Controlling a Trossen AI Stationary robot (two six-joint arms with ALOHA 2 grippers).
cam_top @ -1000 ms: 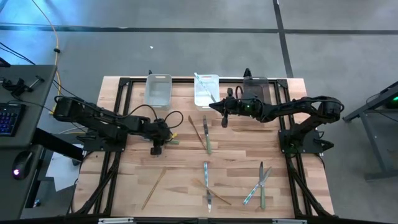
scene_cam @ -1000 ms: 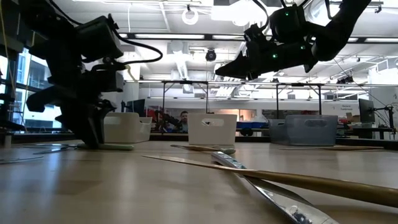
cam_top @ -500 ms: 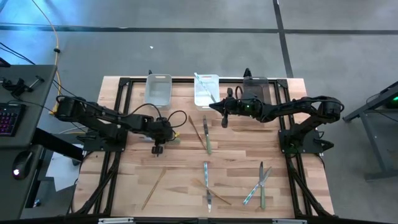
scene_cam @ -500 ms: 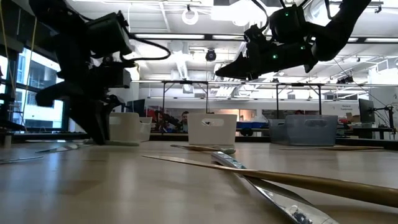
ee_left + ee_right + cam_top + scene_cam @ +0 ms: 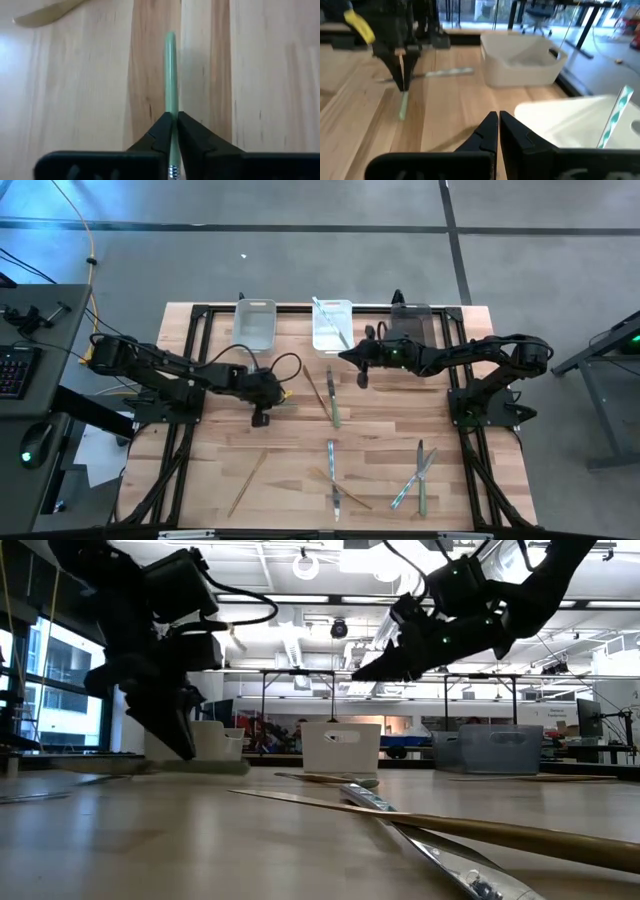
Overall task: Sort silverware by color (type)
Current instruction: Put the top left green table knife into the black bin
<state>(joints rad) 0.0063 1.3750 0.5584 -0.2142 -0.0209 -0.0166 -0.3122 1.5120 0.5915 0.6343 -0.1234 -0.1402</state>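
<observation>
My left gripper [image 5: 262, 418] is shut on a slim pale green piece of silverware [image 5: 170, 75] left of the table's middle. The piece also shows in the low view [image 5: 215, 767] and in the right wrist view [image 5: 402, 107]. My right gripper [image 5: 362, 376] is shut and empty, held in the air near the middle white bin [image 5: 332, 328]. A teal-silver piece [image 5: 326, 314] sticks out of that bin. Several more pieces lie flat on the table: a gold and a green one [image 5: 328, 398] at the middle, and a gold one [image 5: 247, 480] near the front left. My left gripper pinches the green piece by its handle [image 5: 171, 114] between its two fingers, near one end. The fingers come from above, pointing down, and lie across the piece. In the low view the piece is about level, just clear of the table top.
A white bin [image 5: 255, 323] stands at the far left, and a dark clear bin [image 5: 412, 320] at the far right. More cutlery lies near the front edge at the middle [image 5: 333, 478] and the right [image 5: 415, 475]. A gold and a green piece lie between my grippers.
My left gripper has gone a little toward the table's right edge and up, taking the green piece from the table top to just above it, still level. My right gripper has tipped its fingertips a little further down.
</observation>
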